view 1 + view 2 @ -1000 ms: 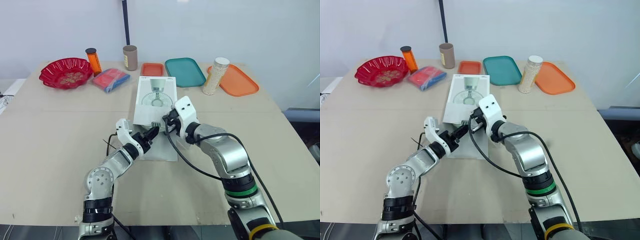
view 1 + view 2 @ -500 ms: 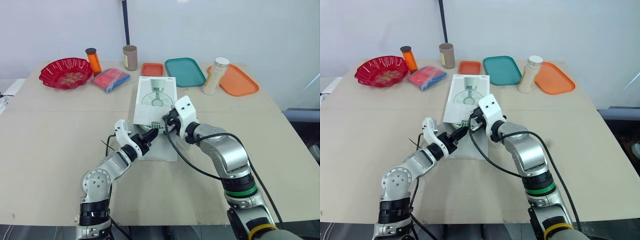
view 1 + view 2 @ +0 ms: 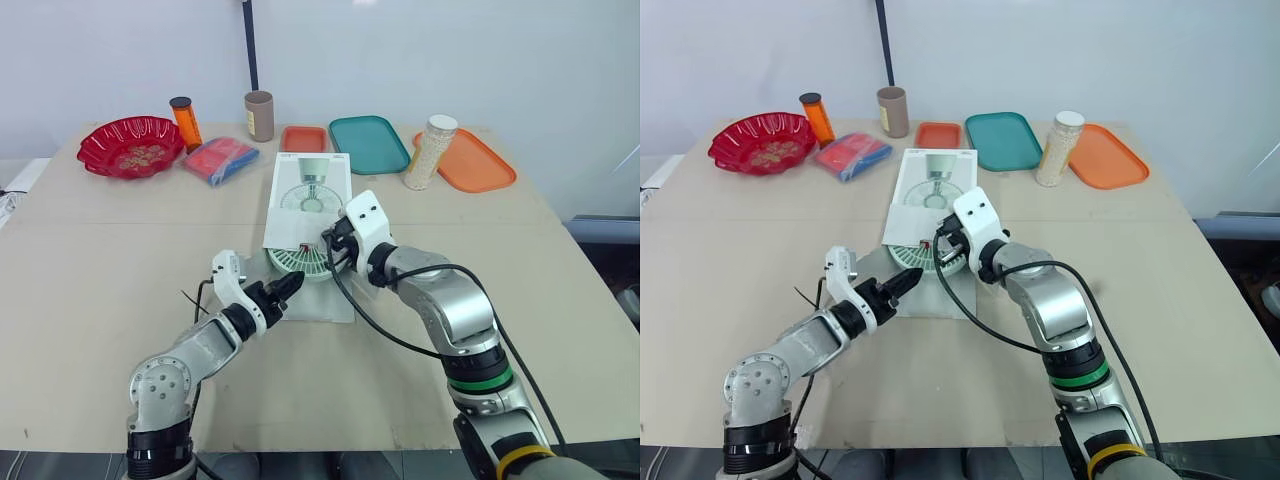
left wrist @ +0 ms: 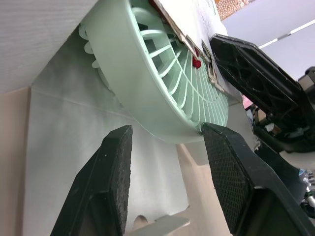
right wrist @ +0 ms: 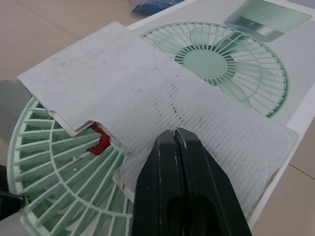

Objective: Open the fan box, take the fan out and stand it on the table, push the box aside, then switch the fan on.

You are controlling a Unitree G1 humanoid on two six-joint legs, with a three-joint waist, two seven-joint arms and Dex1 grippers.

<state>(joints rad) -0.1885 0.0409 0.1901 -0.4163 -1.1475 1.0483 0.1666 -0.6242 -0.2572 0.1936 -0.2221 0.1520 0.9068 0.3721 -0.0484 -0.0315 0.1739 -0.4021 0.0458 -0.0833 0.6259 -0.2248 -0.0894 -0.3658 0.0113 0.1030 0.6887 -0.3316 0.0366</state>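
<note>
The white fan box (image 3: pixel 312 195) lies flat mid-table with its near end open. A pale green fan (image 3: pixel 300 262) sticks halfway out of that end, its round grille resting on a grey flap (image 3: pixel 330 300). My right gripper (image 3: pixel 335 243) is shut, its tips resting on top of the box's torn near flap (image 5: pixel 147 98), just above the grille (image 5: pixel 64 162). My left gripper (image 3: pixel 287 286) is open, a little nearer than the fan, and points at it. In the left wrist view the fan's rim (image 4: pixel 162 88) sits just beyond the two spread fingers (image 4: pixel 115 167).
Along the far edge stand a red bowl (image 3: pixel 132 145), an orange bottle (image 3: pixel 186 122), a blue-red packet (image 3: pixel 222 158), a brown cup (image 3: pixel 260 115), a small orange tray (image 3: pixel 305 138), a teal tray (image 3: pixel 370 142), a tall jar (image 3: pixel 432 152) and an orange tray (image 3: pixel 472 162).
The fan has slid out of the box's near end towards me. My left gripper has drawn back towards me and to the left. The right gripper has stayed on the box.
</note>
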